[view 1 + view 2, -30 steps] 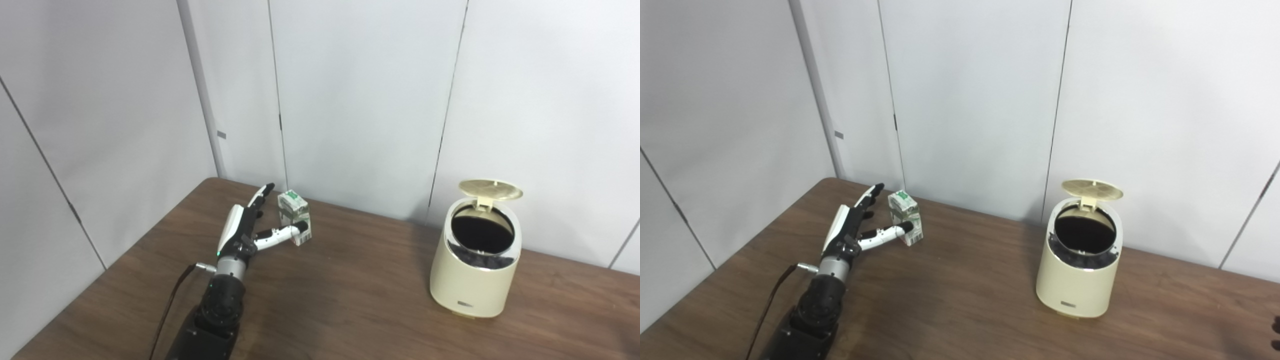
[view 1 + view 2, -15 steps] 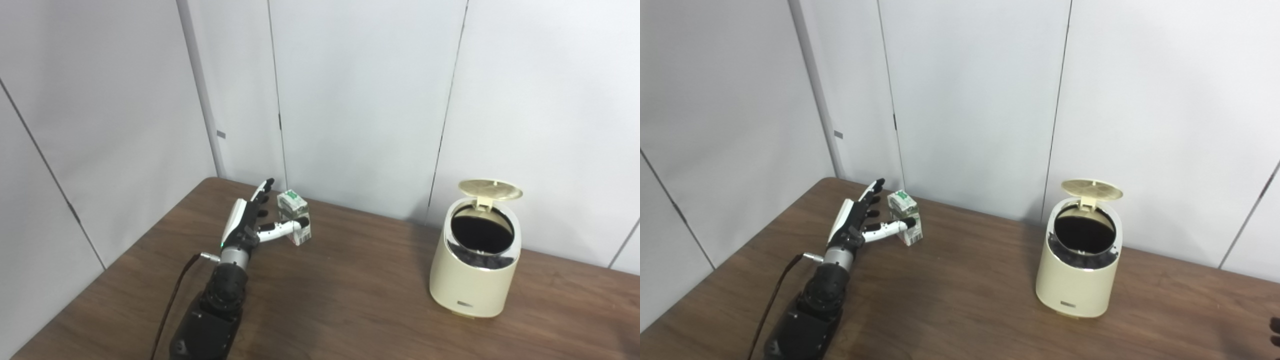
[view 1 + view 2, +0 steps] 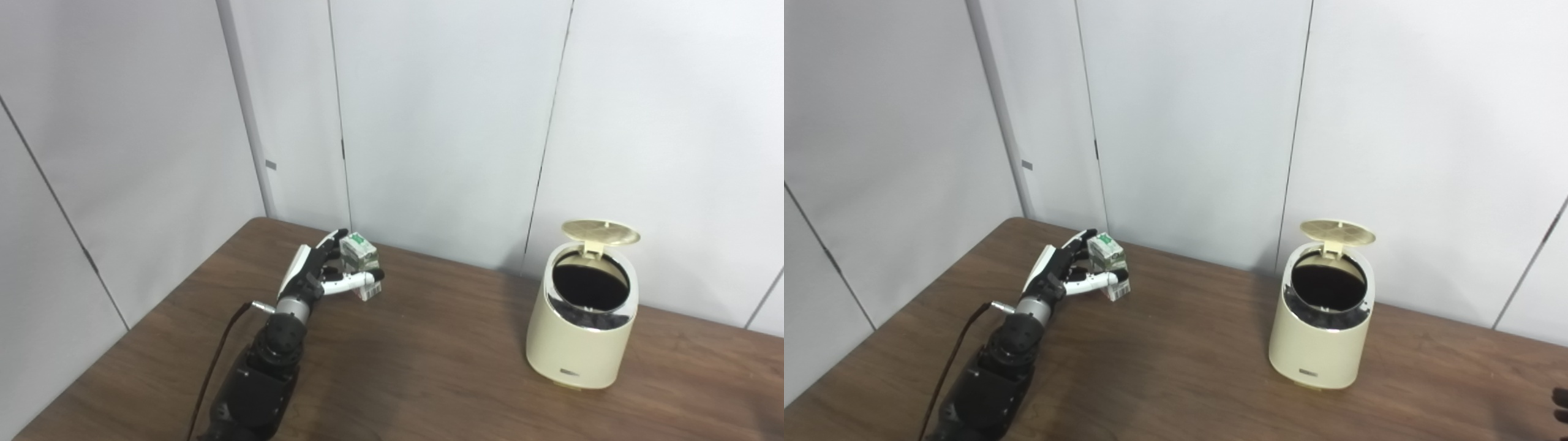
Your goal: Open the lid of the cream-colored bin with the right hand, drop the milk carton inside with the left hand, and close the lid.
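Observation:
The small green-and-white milk carton (image 3: 362, 264) stands upright on the brown table (image 3: 429, 367) at the back left. My left hand (image 3: 321, 272) wraps it: the fingers curl against its far left side and the thumb lies across its front. The cream-colored bin (image 3: 579, 343) stands at the right with its round lid (image 3: 600, 231) tipped up and its dark inside showing. Only dark fingertips of my right hand (image 3: 1560, 407) show at the right edge of the right eye view, well away from the bin.
White wall panels (image 3: 441, 122) rise directly behind the table's far edge, close behind the carton and the bin. A black cable (image 3: 214, 361) hangs along my left forearm. Bare wood lies between the carton and the bin.
My left hand has moved only slightly at the carton. Its fingers, straight before, have curled around the carton's far side with the thumb across the front. The bin and lid are unchanged.

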